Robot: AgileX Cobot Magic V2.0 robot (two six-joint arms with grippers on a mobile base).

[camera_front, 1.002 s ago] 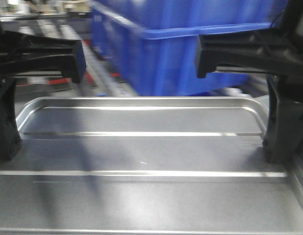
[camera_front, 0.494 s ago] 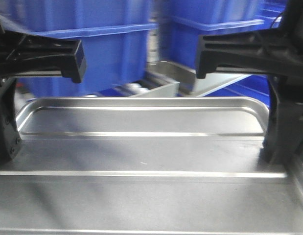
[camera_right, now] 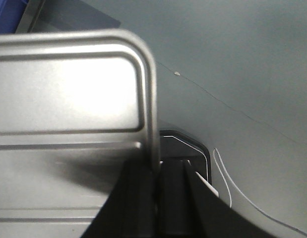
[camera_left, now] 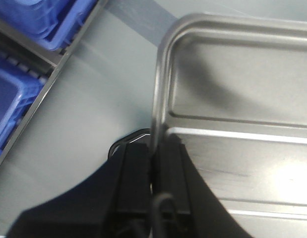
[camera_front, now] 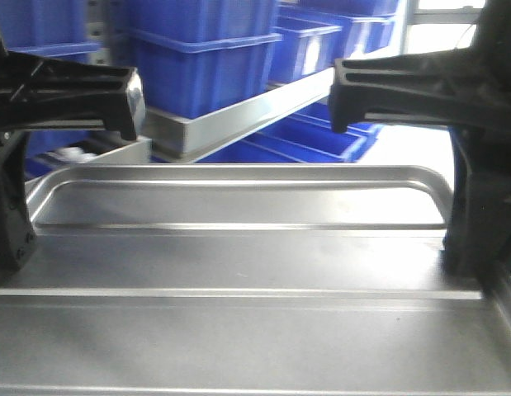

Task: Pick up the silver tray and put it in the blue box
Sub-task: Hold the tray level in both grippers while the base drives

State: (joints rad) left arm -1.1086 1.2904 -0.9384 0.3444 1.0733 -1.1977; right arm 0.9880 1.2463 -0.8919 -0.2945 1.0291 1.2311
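The silver tray [camera_front: 238,264] fills the lower front view, held level between my two grippers. My left gripper [camera_front: 9,243] is shut on its left rim, and my right gripper [camera_front: 470,252] is shut on its right rim. In the left wrist view the gripper [camera_left: 154,153] pinches the tray's [camera_left: 232,99] rim below a rounded corner. In the right wrist view the gripper [camera_right: 155,166] pinches the tray's [camera_right: 69,94] rim the same way. Several blue boxes [camera_front: 205,58] stand on racks beyond the tray; I cannot tell which one the task means.
A flat steel crossbar [camera_front: 255,115] of the rack runs diagonally just beyond the tray's far rim. More blue crates [camera_left: 14,29] sit in a rack at the left over grey floor [camera_left: 93,114]. A thin white cable [camera_right: 227,178] lies on the floor at the right.
The background has swept across the front view: the close blue crate is gone from the middle, and racks of crates with the steel crossbar now show. Tray and grippers keep their places in the frame.
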